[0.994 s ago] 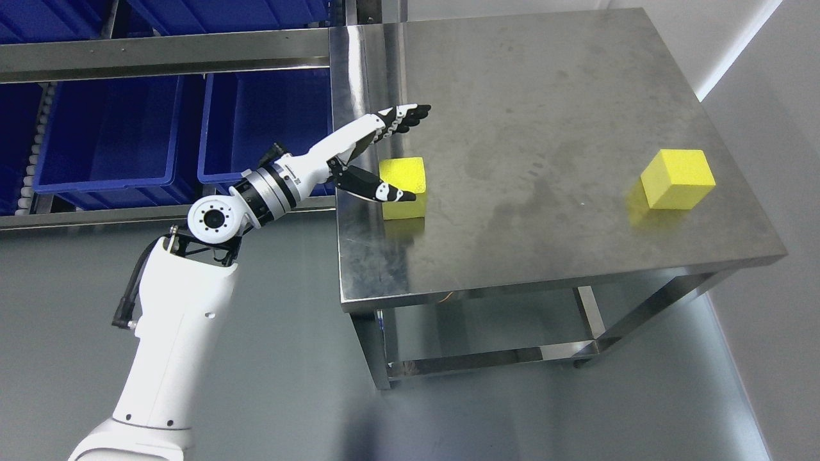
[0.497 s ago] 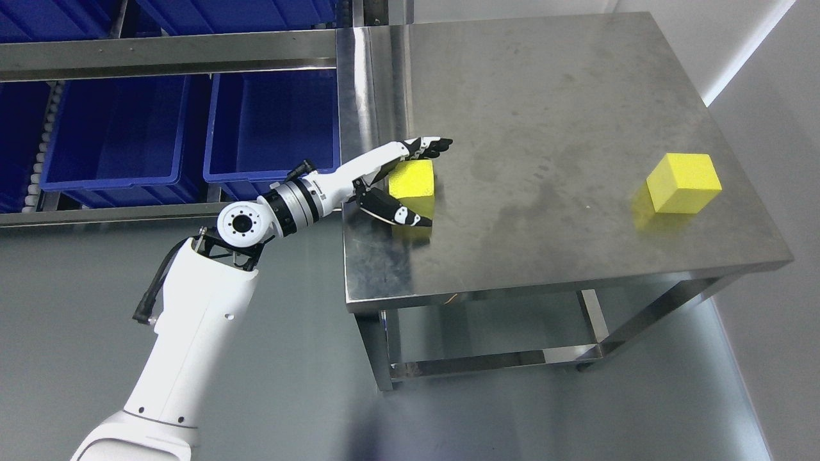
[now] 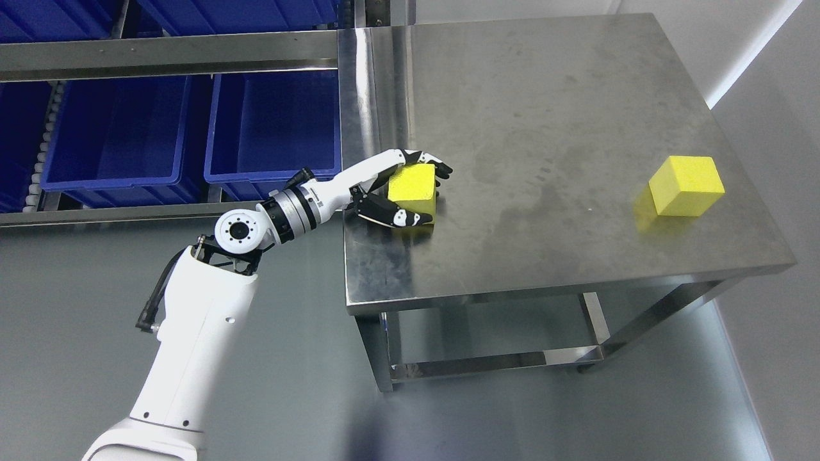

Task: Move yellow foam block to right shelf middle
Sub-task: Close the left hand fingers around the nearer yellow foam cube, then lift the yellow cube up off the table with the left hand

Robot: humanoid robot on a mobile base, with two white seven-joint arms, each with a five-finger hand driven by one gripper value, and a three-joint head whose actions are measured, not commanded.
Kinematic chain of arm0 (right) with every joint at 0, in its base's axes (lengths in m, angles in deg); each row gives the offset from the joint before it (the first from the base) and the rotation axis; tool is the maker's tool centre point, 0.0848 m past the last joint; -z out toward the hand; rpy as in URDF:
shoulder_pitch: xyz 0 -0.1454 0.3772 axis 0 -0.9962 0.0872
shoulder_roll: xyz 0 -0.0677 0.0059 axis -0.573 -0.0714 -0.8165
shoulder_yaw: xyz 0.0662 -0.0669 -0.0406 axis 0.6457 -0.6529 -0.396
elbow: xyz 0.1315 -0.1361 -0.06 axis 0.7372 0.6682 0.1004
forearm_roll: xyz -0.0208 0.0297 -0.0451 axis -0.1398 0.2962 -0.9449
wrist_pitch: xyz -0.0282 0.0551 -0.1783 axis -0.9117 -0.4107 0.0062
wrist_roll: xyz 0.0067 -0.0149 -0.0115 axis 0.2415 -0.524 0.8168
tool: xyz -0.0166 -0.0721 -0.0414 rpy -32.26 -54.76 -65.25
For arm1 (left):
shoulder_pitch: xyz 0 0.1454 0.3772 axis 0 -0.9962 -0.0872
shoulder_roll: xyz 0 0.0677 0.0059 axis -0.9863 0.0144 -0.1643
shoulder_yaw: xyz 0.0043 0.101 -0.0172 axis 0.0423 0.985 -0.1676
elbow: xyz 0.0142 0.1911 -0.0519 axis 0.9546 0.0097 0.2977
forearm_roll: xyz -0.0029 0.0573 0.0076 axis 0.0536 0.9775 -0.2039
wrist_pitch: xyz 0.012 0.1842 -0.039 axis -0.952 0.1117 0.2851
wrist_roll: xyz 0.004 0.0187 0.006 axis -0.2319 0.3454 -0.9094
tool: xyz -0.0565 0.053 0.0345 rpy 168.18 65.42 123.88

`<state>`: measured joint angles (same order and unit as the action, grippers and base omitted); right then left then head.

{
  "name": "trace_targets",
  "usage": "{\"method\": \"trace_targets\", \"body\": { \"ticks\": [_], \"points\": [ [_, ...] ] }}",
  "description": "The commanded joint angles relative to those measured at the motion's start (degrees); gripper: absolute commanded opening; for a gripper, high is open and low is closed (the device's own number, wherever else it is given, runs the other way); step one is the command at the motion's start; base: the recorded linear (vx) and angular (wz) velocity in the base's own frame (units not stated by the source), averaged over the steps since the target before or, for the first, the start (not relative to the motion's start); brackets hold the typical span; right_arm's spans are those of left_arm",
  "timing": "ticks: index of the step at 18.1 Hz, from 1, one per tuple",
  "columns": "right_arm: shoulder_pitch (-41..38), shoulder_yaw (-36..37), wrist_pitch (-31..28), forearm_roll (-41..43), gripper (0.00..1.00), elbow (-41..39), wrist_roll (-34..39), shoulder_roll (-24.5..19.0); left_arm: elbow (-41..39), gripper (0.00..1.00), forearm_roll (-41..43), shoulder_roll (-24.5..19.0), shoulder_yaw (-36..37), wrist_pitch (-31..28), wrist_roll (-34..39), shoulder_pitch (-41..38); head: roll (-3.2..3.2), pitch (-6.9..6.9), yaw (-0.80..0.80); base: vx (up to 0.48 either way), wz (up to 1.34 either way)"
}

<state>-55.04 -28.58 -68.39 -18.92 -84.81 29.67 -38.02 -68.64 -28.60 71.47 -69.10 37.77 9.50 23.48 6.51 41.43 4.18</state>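
Two yellow foam blocks sit on the steel table (image 3: 551,96) in the head view, the only view given. One yellow foam block (image 3: 413,187) lies near the table's left edge, about midway between its far and near sides, resting on the tabletop. The other block (image 3: 686,186) stands well apart from it, close to the right edge, tilted corner-on to the camera and touched by nothing.

The left hand (image 3: 410,189) comes in from the lower left on a white arm (image 3: 192,333) that rises from the bottom edge, bends at a round joint, and reaches rightward over the table's left rim. Its fingers (image 3: 430,161) curl over the far side and top right corner of the nearer-left block, while the thumb (image 3: 392,213) presses along the block's near face, so the hand is closed around the block from both sides. The block's base looks level with the steel, and a faint yellow reflection shows beneath it.

To the left of the table stands a metal rack (image 3: 166,54) with a steel crossbar, holding blue bins (image 3: 269,121) side by side on its rollers; more blue bins show above the crossbar at the far left. The table's lower frame and legs show below its near edge, over a grey floor (image 3: 512,416). A pale wall runs along the right side.
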Motion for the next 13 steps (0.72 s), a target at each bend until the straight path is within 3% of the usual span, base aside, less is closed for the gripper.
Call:
{"method": "trace_targets", "body": {
  "ticks": [1,3,7,10,13],
  "points": [
    [-0.09,-0.01,-0.04,-0.18,1.00,-1.00,0.04,1.00,-2.78,0.46,-10.38,2.68,-11.67,1.63,3.91,3.23,0.00,0.00,0.00,0.000,0.00],
    [-0.09,-0.01,-0.04,-0.18,1.00,-1.00,0.04,1.00,-4.81,0.47,-15.68,2.68,-14.92,2.42,10.23,4.02,0.00,0.00,0.00,-0.008,-0.02],
    [-0.09,-0.01,-0.04,-0.18,1.00,-1.00,0.04,1.00,-5.16,0.50,-17.99,2.68,-19.06,10.41,23.93,3.68,0.00,0.00,0.00,0.000,0.00],
    [-0.09,-0.01,-0.04,-0.18,1.00,-1.00,0.04,1.00,-6.21,0.51,-17.99,2.68,-21.35,9.81,36.59,1.14,0.00,0.00,0.00,0.000,0.00],
    [-0.09,-0.01,-0.04,-0.18,1.00,-1.00,0.04,1.00,-9.81,0.51,-17.99,2.68,-21.26,8.67,40.05,-3.08,0.00,0.00,0.00,0.000,0.00]
  ]
}}
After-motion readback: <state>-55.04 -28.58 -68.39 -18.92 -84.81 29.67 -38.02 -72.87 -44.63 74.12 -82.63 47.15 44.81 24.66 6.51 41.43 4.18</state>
